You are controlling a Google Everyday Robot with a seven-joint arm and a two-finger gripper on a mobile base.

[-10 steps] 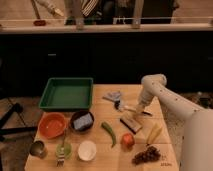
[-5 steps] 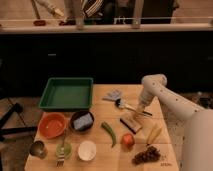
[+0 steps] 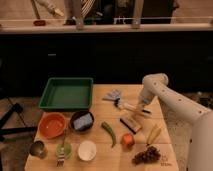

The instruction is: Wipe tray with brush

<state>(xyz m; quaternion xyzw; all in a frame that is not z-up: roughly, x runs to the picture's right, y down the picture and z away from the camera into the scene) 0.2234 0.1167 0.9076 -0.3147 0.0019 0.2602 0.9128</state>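
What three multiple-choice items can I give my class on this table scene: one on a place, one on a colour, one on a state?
1. Where does the tray stand?
A. At the far left corner of the table
B. At the near right corner of the table
C. On the floor

2. What colour is the tray?
A. Red
B. Yellow
C. Green

3. How is the claw?
A. Wide open above the tray
B. Shut on the handle end of the brush, low over the table's right side
C. Raised high, away from the table

Answers:
1 A, since the tray fills the table's back left corner.
2 C, since its rim and floor are green.
3 B, since the arm reaches down to the brush's handle, well to the right of the tray.
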